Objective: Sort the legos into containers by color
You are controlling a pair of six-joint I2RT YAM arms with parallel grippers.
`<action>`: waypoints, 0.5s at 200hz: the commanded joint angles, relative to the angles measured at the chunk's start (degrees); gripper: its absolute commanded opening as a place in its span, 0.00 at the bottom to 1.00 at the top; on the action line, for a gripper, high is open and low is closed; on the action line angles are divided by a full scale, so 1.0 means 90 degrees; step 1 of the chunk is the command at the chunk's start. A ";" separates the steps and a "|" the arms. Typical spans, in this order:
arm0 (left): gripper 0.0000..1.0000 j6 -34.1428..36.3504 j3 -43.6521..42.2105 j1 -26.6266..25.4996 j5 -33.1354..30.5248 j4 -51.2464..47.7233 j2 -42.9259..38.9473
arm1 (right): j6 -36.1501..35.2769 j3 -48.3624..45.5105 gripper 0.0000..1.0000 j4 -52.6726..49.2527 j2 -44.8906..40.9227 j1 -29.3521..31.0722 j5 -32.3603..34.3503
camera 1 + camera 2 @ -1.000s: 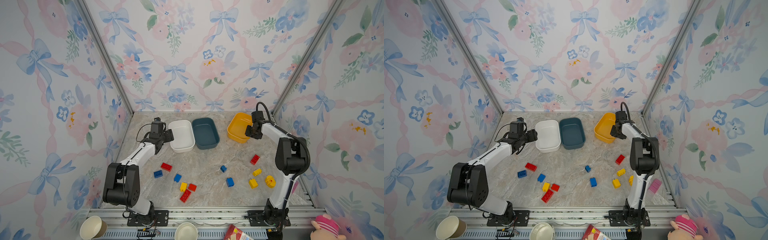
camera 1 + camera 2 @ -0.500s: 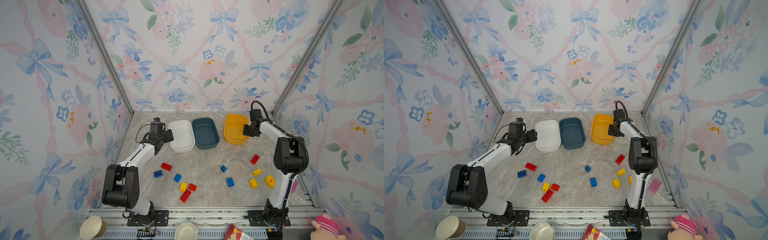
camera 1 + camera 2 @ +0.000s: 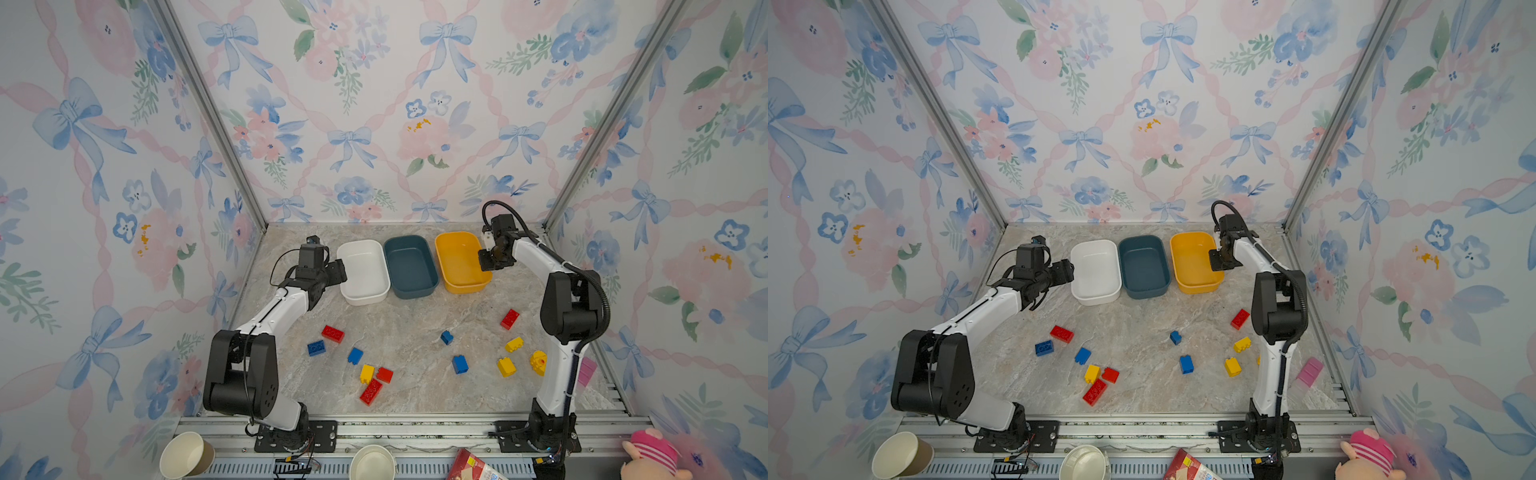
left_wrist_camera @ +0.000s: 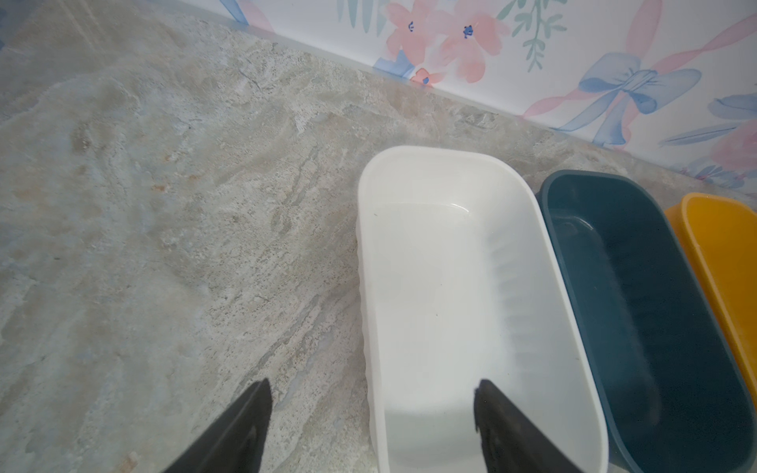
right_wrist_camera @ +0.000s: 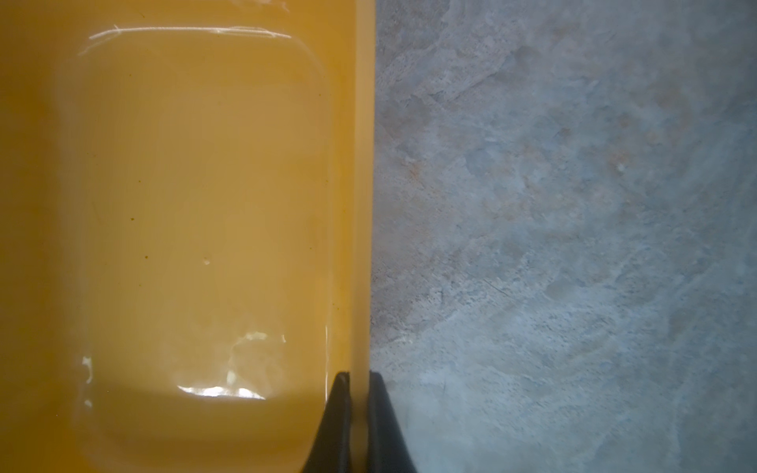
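- Tabletop (image 3: 415, 316) carried three tubs in a row along the back and loose bricks across the front. I judged this layout was meant to keep the drop-off spots clear of the picking area.
- Left arm (image 3: 274, 311) reached diagonally from its front base toward the back, forearm low and wrist aimed at the row's left end. Right arm (image 3: 536, 257) rose upright from its base, then bent forward and inward, with its wrist over the row's right end.
- White tub (image 3: 363, 272), teal tub (image 3: 410, 266) and yellow tub (image 3: 459, 259) stood close side by side, all three empty. The sorting itself was not yet begun, and the step in hand looked like arranging the containers.
- Right gripper (image 5: 356, 381) was pinched tight on the yellow tub's outer long wall, one finger inside and one outside. That was probably a grip for dragging or squaring the tub.
- Left gripper (image 4: 372, 389) was spread wide astride the white tub's outer wall, one finger over the table and the other over the hollow. It held nothing, and whether it touched the wall could not be told.
- Legos (image 3: 371, 391) lay on the table in front of the tubs, none inside. One group of red, blue and yellow sat nearer the left arm's base. Another sat nearer the right arm's base, with a rounded yellow piece (image 3: 538, 363) just beside that arm.
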 commanded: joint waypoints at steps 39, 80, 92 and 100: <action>0.80 0.0136 -0.0047 0.0036 0.0098 0.0059 -0.0081 | -0.0497 0.0470 0.00 -0.0440 0.0459 0.0228 0.0178; 0.80 0.0156 -0.0059 0.0036 0.0091 0.0064 -0.0073 | -0.0367 0.0378 0.00 -0.0463 0.0406 0.0364 0.0071; 0.81 0.0156 -0.0053 0.0036 0.0096 0.0064 -0.0080 | -0.0262 0.0247 0.00 -0.0427 0.0321 0.0393 0.0021; 0.80 0.0156 -0.0048 0.0036 0.0100 0.0065 -0.0082 | -0.0207 0.0147 0.00 -0.0383 0.0246 0.0422 -0.0007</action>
